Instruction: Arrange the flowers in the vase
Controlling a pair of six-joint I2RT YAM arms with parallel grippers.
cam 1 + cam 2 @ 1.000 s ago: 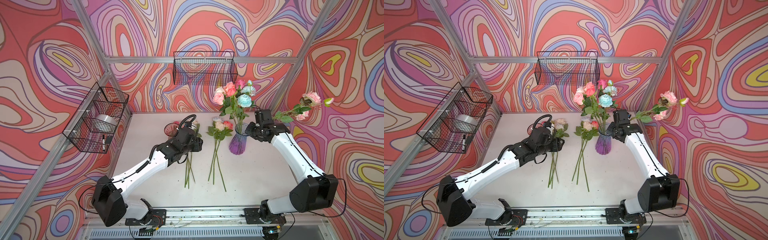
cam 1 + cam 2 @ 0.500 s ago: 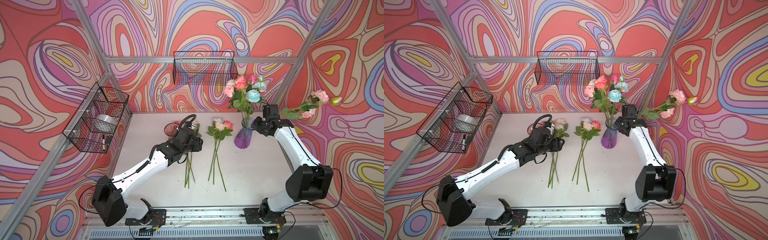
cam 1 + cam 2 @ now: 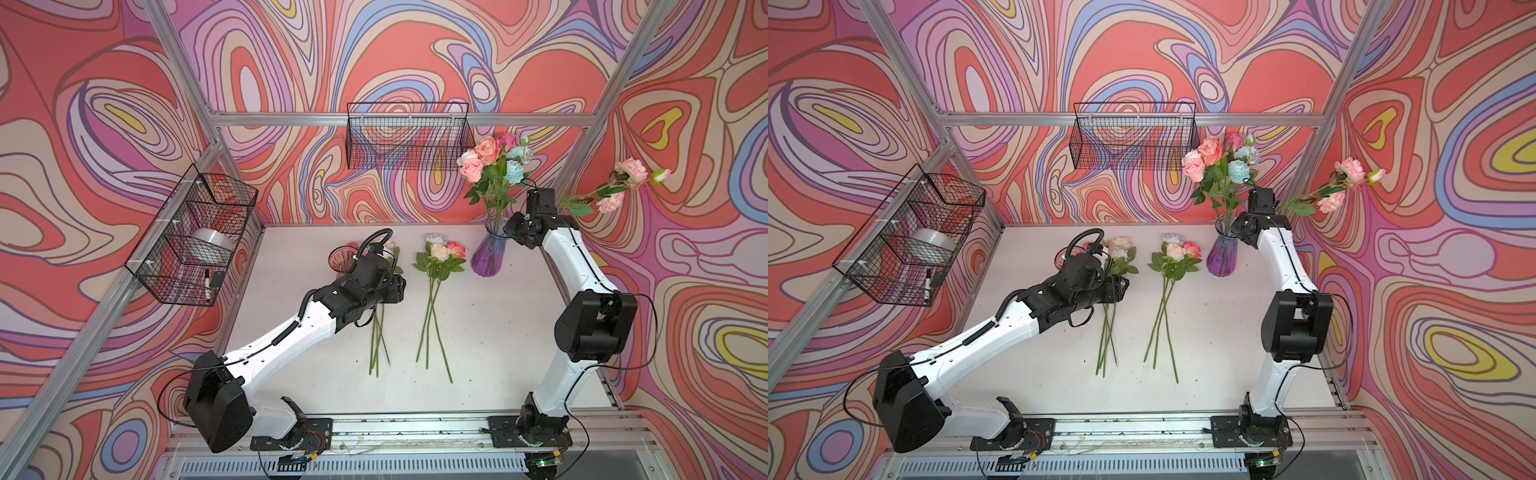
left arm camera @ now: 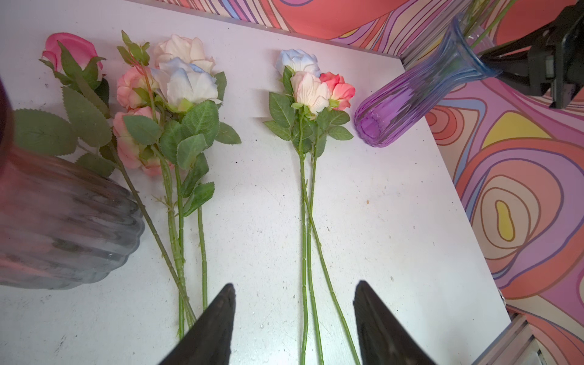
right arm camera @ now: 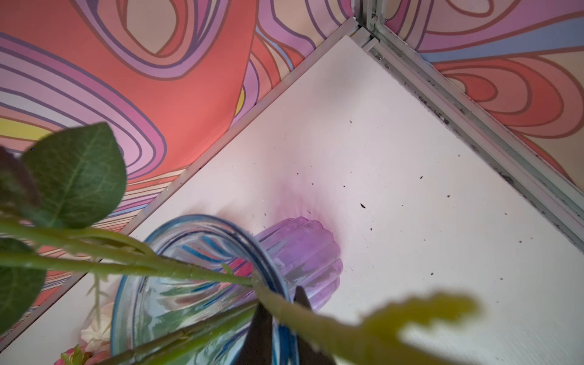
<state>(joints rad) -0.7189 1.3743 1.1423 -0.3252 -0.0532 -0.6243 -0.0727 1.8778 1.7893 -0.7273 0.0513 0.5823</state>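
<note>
A purple glass vase (image 3: pixel 490 259) (image 3: pixel 1223 259) stands at the back right of the table. It holds several flowers (image 3: pixel 492 162) (image 3: pixel 1214 160). A pink spray (image 3: pixel 623 174) leans out to the right over its rim. My right gripper (image 3: pixel 509 226) (image 5: pixel 281 297) is shut on the vase's blue rim (image 5: pixel 202 221), one finger inside and one outside, with a stem lying across it. Two bunches of flowers (image 3: pixel 440 251) (image 3: pixel 1121 245) lie on the table. My left gripper (image 4: pixel 294 287) (image 3: pixel 1123 286) hovers open, with the stems of the middle bunch (image 4: pixel 311 91) between its fingers in the left wrist view.
A dark reddish vase (image 3: pixel 343 259) (image 4: pixel 57 221) stands left of the lying flowers, close to my left wrist. A wire basket (image 3: pixel 409 137) hangs on the back wall. A second wire basket (image 3: pixel 195 237) with a tape roll and a marker hangs on the left wall. A frame post (image 3: pixel 582 137) rises behind the purple vase.
My right gripper has carried the purple vase and its flowers to the right and back, toward the rear right corner. The left arm has stayed still.
</note>
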